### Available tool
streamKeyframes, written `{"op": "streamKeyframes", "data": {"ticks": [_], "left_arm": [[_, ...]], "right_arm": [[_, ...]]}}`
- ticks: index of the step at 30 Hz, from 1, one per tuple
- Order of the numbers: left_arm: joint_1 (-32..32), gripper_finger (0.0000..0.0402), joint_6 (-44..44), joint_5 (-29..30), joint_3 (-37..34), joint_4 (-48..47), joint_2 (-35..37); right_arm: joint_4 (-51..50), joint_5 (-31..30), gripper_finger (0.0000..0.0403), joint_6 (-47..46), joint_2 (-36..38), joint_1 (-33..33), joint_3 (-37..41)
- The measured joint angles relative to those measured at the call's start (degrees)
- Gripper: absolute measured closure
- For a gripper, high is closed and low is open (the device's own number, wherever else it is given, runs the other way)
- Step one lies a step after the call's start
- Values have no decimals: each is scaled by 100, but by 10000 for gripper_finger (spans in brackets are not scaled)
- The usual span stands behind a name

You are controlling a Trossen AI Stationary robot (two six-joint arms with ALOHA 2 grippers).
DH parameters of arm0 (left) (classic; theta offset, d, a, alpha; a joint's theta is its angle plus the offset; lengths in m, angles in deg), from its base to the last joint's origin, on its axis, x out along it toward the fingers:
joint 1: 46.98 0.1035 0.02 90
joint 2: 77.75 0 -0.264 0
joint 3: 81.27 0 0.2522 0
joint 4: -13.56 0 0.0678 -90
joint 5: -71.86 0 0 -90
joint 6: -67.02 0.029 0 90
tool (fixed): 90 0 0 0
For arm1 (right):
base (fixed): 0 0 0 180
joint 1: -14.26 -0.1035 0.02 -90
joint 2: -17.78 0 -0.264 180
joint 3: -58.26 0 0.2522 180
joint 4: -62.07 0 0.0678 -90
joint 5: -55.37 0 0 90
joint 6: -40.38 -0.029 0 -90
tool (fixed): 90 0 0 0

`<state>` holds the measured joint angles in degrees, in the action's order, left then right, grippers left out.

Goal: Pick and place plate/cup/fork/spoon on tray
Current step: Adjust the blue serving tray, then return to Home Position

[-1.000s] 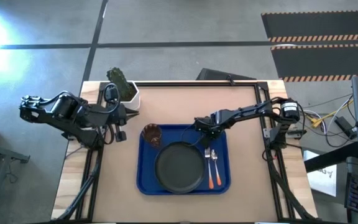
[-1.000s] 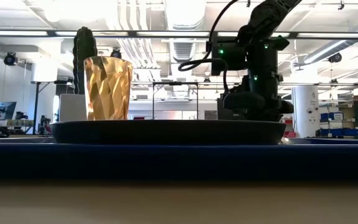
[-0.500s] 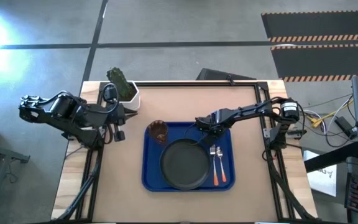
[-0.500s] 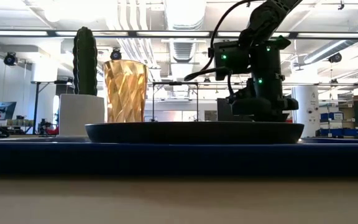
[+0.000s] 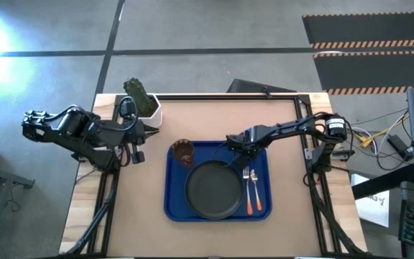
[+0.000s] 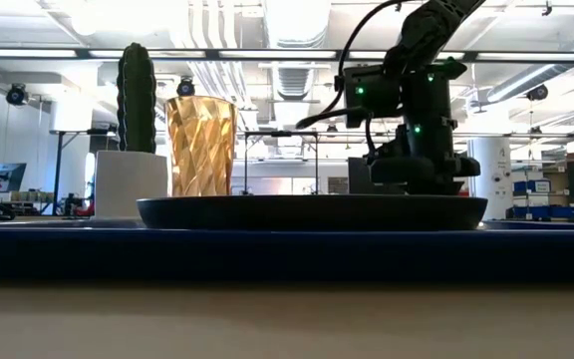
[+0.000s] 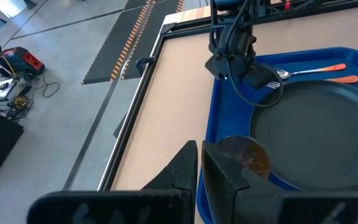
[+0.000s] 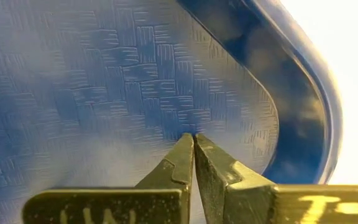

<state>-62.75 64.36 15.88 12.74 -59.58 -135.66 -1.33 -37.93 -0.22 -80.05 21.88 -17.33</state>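
The blue tray [image 5: 218, 181] lies near the middle of the worktop [image 5: 279, 122] and holds all four task pieces. The dark plate [image 5: 212, 191] takes up the tray's centre and lower part, its round face bare. The amber cup [image 5: 182, 152] stands upright at the tray's 10 o'clock corner, just beside the plate's rim; in the low view the cup [image 6: 200, 146] rises behind the plate [image 6: 312, 211]. Along the tray's 3 o'clock side the fork [image 5: 248, 191] and spoon [image 5: 255, 189] lie side by side, close together and parallel, their long axes running 12 to 6 in the high view, metal ends toward 12 o'clock and orange handles toward 6 o'clock. Outside the tray, a white pot with a cactus [image 5: 143, 101] sits at the worktop's 10 o'clock corner. The right claw [image 5: 233, 142] is low over the tray's 1 o'clock corner, just off the plate's edge, its fingers [image 8: 185, 163] pinched together with nothing between them, tips right at the tray floor [image 8: 104, 81]. The left claw [image 5: 149, 130] waits at the worktop's 9 o'clock edge, its fingers [image 7: 182, 171] also nearly together and empty.
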Motion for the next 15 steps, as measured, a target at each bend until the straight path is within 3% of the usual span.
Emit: {"op": "streamKeyframes", "data": {"ticks": [15], "left_arm": [[0, 395, 98, 103, 0, -194, 122]], "right_arm": [[245, -313, 394, 424, 898, -54, -1324]]}}
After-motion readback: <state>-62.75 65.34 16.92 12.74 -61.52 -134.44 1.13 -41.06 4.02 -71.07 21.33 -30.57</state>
